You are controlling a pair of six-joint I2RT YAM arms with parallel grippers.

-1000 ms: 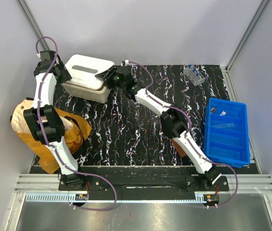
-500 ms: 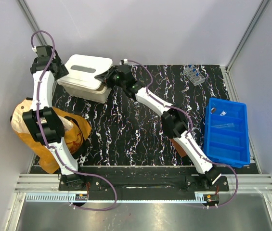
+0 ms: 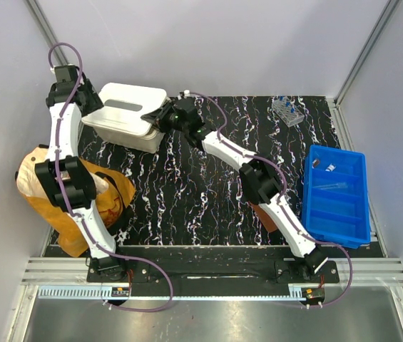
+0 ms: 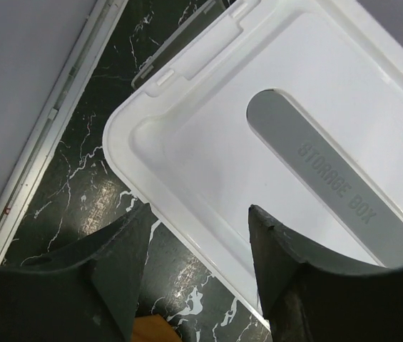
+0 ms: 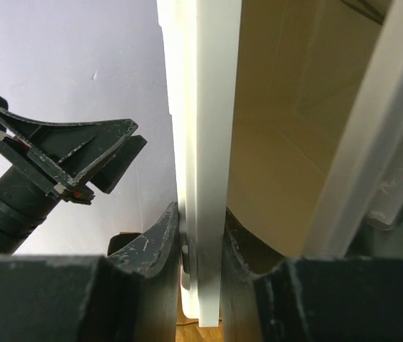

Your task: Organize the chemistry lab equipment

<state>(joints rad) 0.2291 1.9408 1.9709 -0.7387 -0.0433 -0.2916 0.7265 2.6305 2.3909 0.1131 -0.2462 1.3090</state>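
Observation:
A white storage box [image 3: 125, 132] stands at the back left, its lid [image 3: 126, 101] marked "STORAGE BOX" [image 4: 337, 189]. My right gripper [image 3: 160, 118] is shut on the lid's right edge [image 5: 208, 107], one finger on each face [image 5: 201, 214]. That edge is raised a little, and the box's inside [image 5: 279, 142] shows beneath it. My left gripper [image 4: 200, 209] hovers open over the lid's left corner [image 3: 90, 108], holding nothing. The small clear tube rack [image 3: 289, 110] with blue-tipped pieces stands at the back right. The rod and stick-like tools are out of view.
A blue divided bin [image 3: 335, 196] at the right edge holds a few small items [image 3: 329, 167]. An orange cloth bag [image 3: 33, 182] lies at the left beside the left arm. Grey walls close in the back and both sides.
My right gripper has closed onto the lid's right edge. The left gripper has shifted slightly along the box's left end.

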